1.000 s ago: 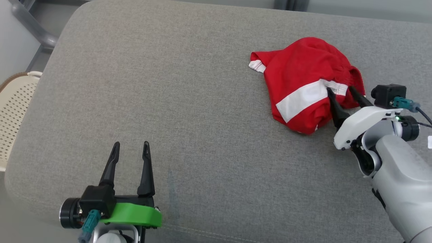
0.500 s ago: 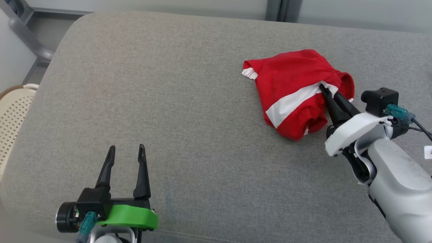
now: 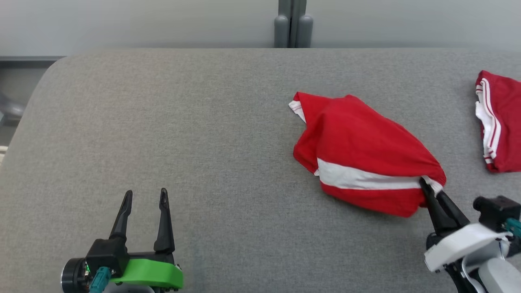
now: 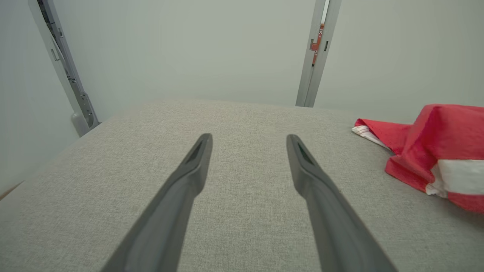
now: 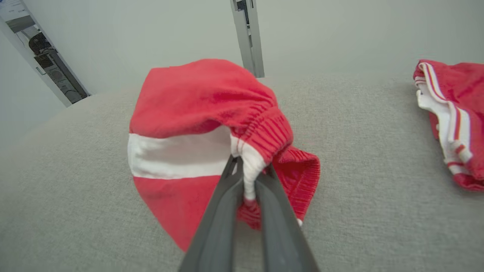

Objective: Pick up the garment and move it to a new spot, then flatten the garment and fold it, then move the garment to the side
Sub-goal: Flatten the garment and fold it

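Right wrist view shows the right hand (image 5: 249, 168) pinching the garment (image 5: 189, 105) at its waistband; head view adds the spread left hand (image 3: 145, 193).

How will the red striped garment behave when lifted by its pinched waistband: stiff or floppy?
Likely floppy: the red garment drapes in soft folds from the right end effector, so it should hang and sway. Probably light, since a small pinch on the waistband seems to tent one end. The ribbed elastic likely resists slipping.
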